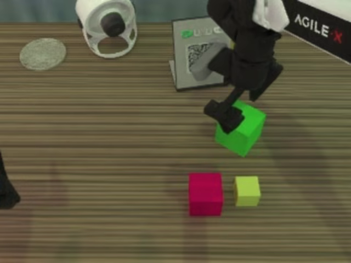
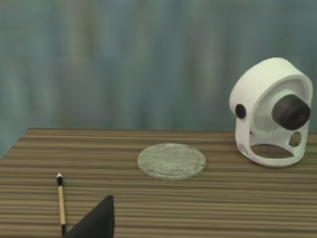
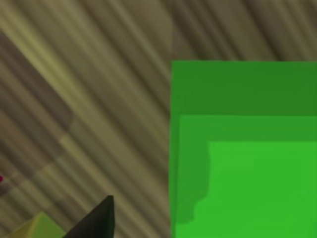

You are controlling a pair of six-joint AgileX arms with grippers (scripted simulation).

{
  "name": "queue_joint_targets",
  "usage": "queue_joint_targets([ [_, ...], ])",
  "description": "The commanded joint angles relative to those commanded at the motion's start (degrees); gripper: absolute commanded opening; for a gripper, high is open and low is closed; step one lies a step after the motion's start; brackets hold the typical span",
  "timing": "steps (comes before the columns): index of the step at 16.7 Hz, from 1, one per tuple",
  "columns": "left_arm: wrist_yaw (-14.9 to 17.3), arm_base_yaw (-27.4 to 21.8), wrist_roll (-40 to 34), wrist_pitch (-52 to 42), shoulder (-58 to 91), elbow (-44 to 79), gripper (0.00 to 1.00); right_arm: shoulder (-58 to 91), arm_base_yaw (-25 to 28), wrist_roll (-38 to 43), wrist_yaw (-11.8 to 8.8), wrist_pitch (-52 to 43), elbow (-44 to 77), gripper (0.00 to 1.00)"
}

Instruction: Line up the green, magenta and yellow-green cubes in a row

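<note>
The green cube (image 1: 243, 131) sits right of the table's centre, turned at an angle. My right gripper (image 1: 237, 112) hangs over it, open; one fingertip (image 1: 225, 116) rests by the cube's left side. In the right wrist view that fingertip (image 3: 101, 215) stands clear of the green cube (image 3: 247, 163), and the other finger is hidden. The magenta cube (image 1: 205, 193) and the smaller yellow-green cube (image 1: 247, 190) stand side by side nearer the front, with a narrow gap between them. My left gripper (image 1: 5, 192) is parked at the table's left edge, open.
A white round fan-like device (image 1: 107, 27) and a grey disc (image 1: 43, 53) lie at the back left. A grey plaque (image 1: 194, 55) stands at the back centre, partly behind my right arm. A thin pen (image 2: 61, 203) lies near my left gripper.
</note>
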Motion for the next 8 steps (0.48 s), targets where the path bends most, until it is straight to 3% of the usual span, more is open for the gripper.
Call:
queue_joint_targets([
  [5,0.0,0.0,0.0,0.0,0.0,0.0,1.00,2.1,0.0,-0.1,0.0,12.1,-9.5,1.00],
  [8,0.0,0.0,0.0,0.0,0.0,0.0,1.00,2.6,0.0,-0.1,0.0,13.9,-11.2,1.00],
])
